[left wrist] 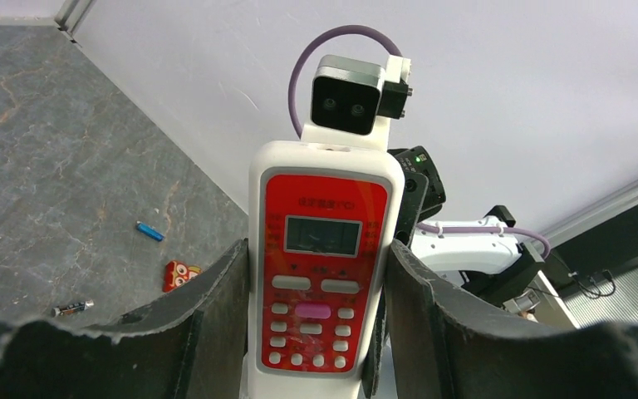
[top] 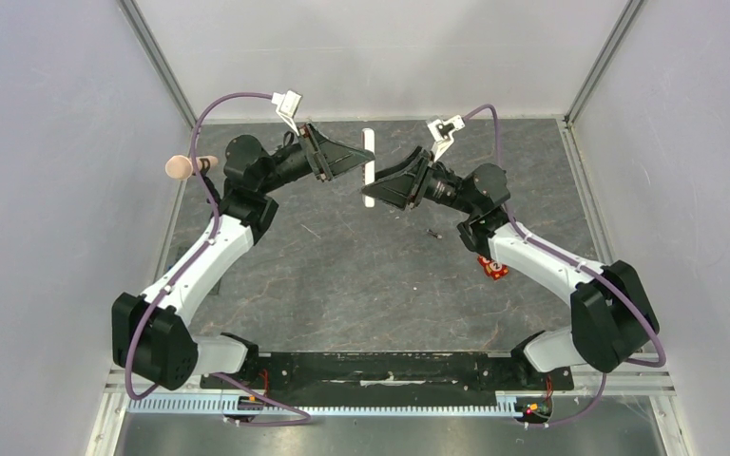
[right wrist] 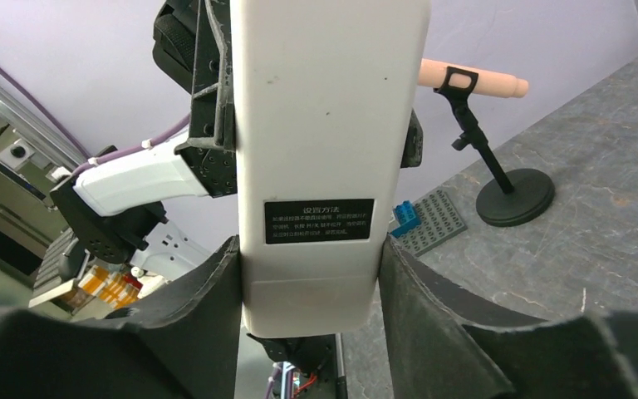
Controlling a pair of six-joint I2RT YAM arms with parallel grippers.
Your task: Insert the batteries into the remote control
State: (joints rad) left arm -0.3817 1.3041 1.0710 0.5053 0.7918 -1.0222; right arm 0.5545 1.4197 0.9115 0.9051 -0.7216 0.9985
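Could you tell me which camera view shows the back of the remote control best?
The right wrist view: the remote control fills the frame, plain white back and black label facing the lens. The left wrist view shows only its red button front; the top external view, a thin white strip.

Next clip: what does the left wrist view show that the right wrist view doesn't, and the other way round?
Only the left wrist: the remote control's red front with display and buttons, plus the blue battery, the dark battery and an orange owl-faced piece lying on the table.
Only the right wrist: the remote's plain white back with a black label, a grey stud plate, and a stand holding a peach rod.
Both: the remote upright, pinched at its sides by that view's own gripper, the left gripper and the right gripper.
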